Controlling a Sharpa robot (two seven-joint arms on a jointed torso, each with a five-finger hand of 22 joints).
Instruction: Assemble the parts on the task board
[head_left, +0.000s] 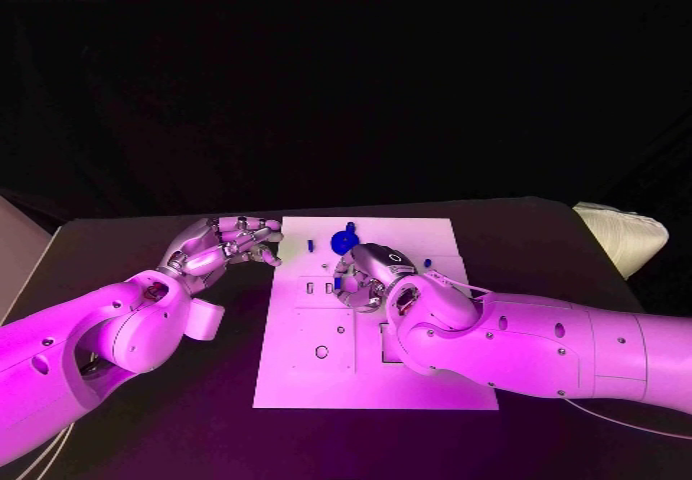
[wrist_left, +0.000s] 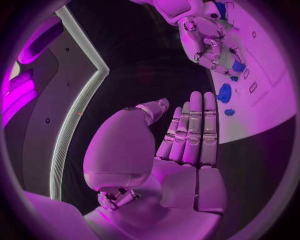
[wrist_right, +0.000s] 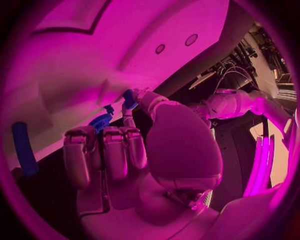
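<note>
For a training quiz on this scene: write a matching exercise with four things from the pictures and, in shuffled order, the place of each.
Things:
1. left robot hand
2. right robot hand
3. round blue part
4. task board

Places:
A. on the board, just beyond the right robot hand
B. in the middle of the black table
C. over the middle of the board
D. beside the board's far left corner, holding nothing

Pairs: 1-D; 2-C; 3-A; 4-B

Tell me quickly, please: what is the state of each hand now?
Left hand: open, fingers straight, holding nothing.
Right hand: fingertips at a small blue part; whether it holds it cannot be told.
</note>
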